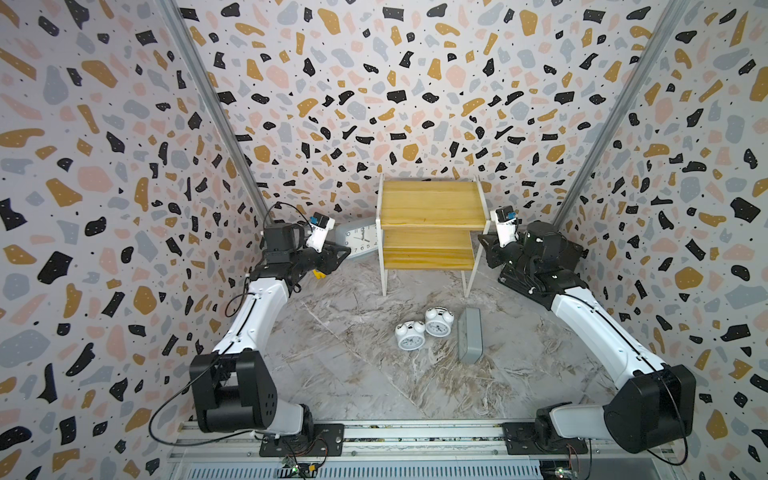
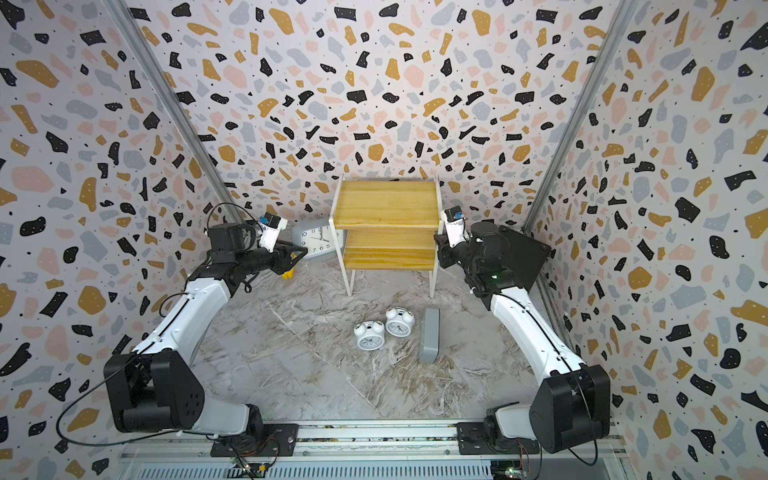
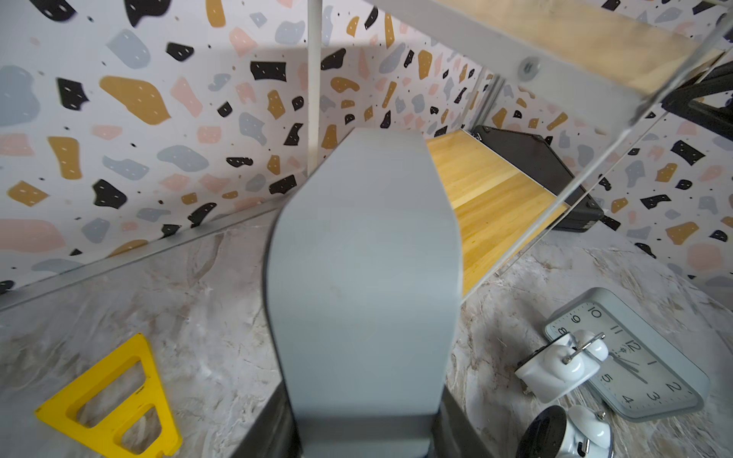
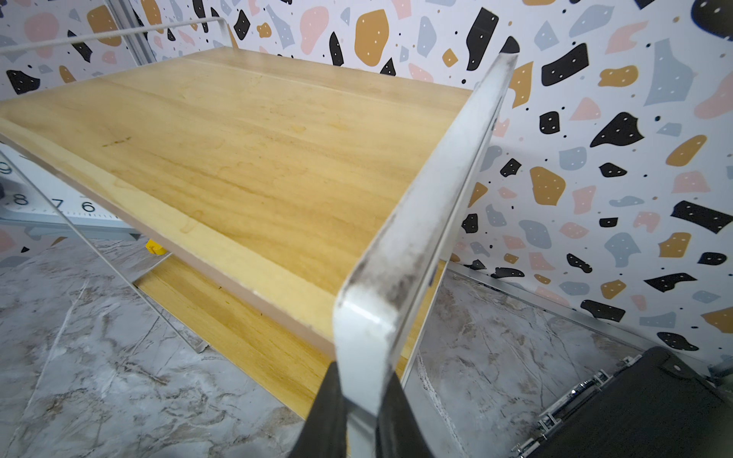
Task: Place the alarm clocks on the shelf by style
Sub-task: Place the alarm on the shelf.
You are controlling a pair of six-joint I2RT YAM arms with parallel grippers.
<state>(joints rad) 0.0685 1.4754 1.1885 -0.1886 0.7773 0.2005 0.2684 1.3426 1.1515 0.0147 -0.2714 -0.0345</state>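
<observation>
**Grey clock in the left jaws, shelf frame pinched by the right**

The left gripper (image 1: 344, 252) is clamped on a rectangular grey alarm clock (image 1: 360, 240). In both top views this clock sits left of centre, dial to the camera, just beside the left post of the shelf (image 1: 432, 203). The right gripper (image 4: 363, 420) has its jaws pressed onto the shelf's white frame at a front corner. Both wooden boards are bare.

Below centre on the marble table (image 1: 332, 365), two white twin-bell clocks (image 1: 410, 336) (image 1: 438, 322) sit just beside each other. The second grey clock (image 1: 469, 334) stands on edge at their right.

The grey cases look like stiff, light plastic, smooth enough to slip. Gripping across the thickness, low on the body and clear of the dial cover, seems safest. The twin-bell clocks are small and rounded, with thin bells and a thin handle that could bend, so the round body is probably the better hold. The shelf looks light and may slide or tip when loaded, so bracing its frame makes sense.
</observation>
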